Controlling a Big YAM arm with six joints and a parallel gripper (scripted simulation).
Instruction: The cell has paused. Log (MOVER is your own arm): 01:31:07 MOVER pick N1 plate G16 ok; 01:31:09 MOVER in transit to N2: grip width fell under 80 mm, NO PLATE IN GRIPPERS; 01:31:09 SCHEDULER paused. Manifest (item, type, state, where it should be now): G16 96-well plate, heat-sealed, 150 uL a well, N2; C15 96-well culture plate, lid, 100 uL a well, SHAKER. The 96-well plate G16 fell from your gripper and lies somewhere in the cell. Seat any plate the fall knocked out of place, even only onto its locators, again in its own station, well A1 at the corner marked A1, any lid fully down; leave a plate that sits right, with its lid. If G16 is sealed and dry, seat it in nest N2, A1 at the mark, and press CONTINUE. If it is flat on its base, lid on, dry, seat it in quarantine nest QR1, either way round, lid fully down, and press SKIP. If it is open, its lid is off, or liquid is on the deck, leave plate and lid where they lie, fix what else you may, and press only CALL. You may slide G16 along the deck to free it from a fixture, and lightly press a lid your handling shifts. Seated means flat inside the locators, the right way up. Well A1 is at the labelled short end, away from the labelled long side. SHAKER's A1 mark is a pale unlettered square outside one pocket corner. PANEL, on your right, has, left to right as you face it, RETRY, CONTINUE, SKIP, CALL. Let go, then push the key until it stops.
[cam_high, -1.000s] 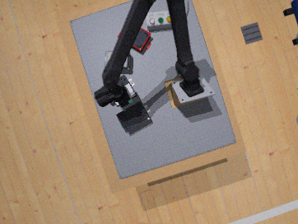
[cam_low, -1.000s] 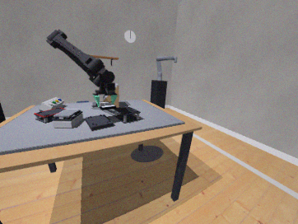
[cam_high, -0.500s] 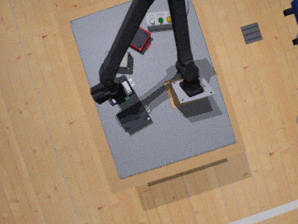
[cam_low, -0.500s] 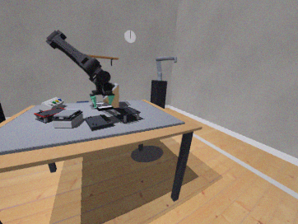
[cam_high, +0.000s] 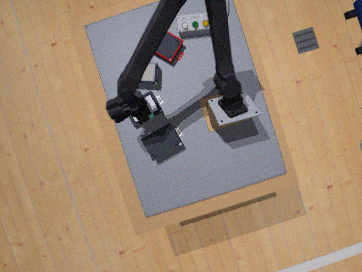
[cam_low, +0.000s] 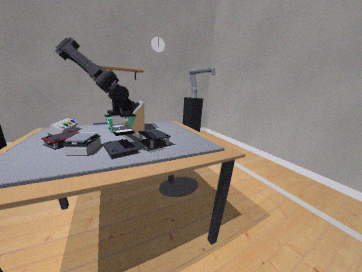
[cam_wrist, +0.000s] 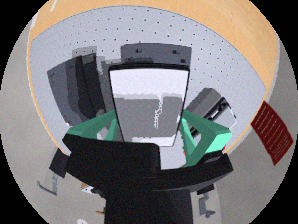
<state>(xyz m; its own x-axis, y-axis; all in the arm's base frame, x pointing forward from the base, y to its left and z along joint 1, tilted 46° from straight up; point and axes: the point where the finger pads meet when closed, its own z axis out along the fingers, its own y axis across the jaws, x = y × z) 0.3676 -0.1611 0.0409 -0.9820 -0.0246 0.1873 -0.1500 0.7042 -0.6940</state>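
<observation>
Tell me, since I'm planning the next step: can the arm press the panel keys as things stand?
Probably not yet: the gripper is shut on a plate, so it must set that down first. The panel itself looks uncovered beside the arm's links.

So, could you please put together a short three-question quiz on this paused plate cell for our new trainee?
1. True or false: the gripper is shut on a plate.
2. Multiple choice: in the top view, the red-edged nest lies
A) beside the button panel
B) on the arm's base plate
C) off the grey deck
3. Fill in: in the wrist view, the fingers holding the plate are ____ in colour.

Key
1. True: the pale-topped plate sits between the fingers, above the deck.
2. A
3. Green
</observation>
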